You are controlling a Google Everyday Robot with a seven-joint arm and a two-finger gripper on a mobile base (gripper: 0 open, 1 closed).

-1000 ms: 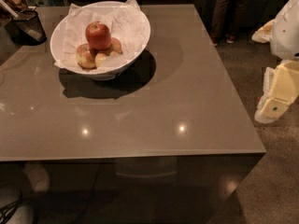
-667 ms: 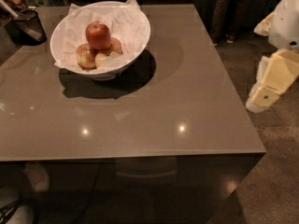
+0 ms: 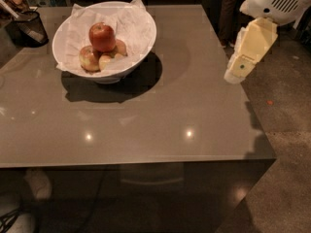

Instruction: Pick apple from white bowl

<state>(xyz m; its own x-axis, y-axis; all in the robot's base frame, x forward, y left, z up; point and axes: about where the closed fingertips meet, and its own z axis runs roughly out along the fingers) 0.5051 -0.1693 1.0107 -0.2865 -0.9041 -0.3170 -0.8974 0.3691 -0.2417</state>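
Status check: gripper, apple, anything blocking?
Gripper at table's right edge, well short of white bowl. Apple atop smaller apples in it, untouched. Dark cup beyond bowl, not in path.

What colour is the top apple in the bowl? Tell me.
The apple is deep red, camera view; the gripper hangs right of the table.

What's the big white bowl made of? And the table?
White bowl: probably glazed ceramic, smooth with a glossy shine. Table: hard, polished grey top that mirrors ceiling lights; exact material unclear. Gripper, cream and plastic-looking, hovers by the table's right edge.
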